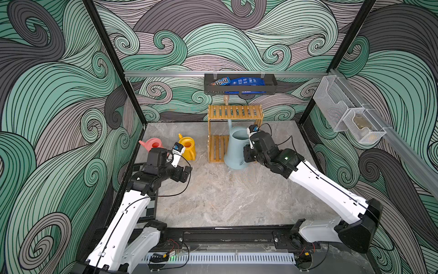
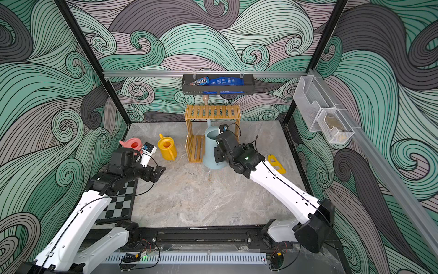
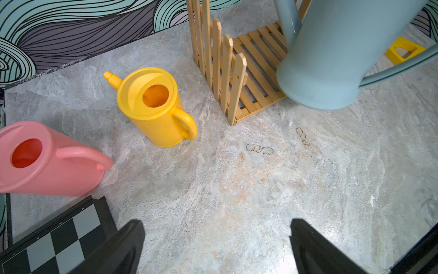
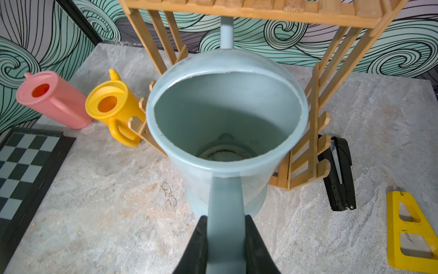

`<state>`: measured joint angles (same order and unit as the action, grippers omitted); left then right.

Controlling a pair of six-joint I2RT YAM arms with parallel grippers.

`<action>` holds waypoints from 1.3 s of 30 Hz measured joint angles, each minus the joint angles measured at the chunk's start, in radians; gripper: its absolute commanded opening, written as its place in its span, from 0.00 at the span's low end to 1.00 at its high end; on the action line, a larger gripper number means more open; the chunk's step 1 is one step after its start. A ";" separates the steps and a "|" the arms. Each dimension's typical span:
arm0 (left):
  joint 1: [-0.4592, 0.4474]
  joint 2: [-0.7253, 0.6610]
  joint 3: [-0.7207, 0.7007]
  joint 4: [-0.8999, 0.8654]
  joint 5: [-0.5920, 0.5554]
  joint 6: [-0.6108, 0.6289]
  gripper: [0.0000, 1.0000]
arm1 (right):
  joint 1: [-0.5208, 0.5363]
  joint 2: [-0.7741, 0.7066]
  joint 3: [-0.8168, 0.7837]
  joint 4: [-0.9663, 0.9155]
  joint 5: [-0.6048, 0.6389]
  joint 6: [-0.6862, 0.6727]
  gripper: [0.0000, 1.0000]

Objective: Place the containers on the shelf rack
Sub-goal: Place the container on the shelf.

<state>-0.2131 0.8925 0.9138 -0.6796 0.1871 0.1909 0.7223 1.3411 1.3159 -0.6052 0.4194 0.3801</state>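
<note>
Right claw (image 4: 225, 224) clamped on the flat loop handle (image 4: 226, 197) of the large pale blue plastic watering can (image 4: 227, 111), jaws tight on both faces of the strap. Just ahead of the claw, the can body stands upright at the open front of the two-tier golden-brown slatted wooden rack (image 1: 234, 111), base at the front edge of the lower tier (image 1: 215, 148); whether it rests on slats or on the table, cannot tell. Beyond, the long spout (image 4: 226, 33) runs under the upper tier, and its beige tip (image 1: 226, 98) shows behind the rack. Judgement: push straight in, keep the can level, and mind the spout against the rear uprights and the rim under the top slats; release only once the base sits fully on the slats. Left claw (image 3: 215, 227) spread wide, empty. Ahead of it stands the small yellow plastic can (image 3: 151, 106), the pink one (image 3: 47, 161) nearer, both on the table.
</note>
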 measured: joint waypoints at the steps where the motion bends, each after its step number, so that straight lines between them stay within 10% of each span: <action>1: -0.002 0.000 0.000 0.000 0.000 0.000 0.99 | 0.000 0.001 -0.006 0.010 0.006 0.002 0.00; 39: -0.037 0.000 0.000 0.000 -0.020 0.003 0.99 | -0.005 0.144 -0.212 0.492 0.154 0.031 0.00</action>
<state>-0.2497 0.8928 0.9138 -0.6792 0.1669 0.1944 0.7170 1.4853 1.1038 -0.1131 0.5739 0.4110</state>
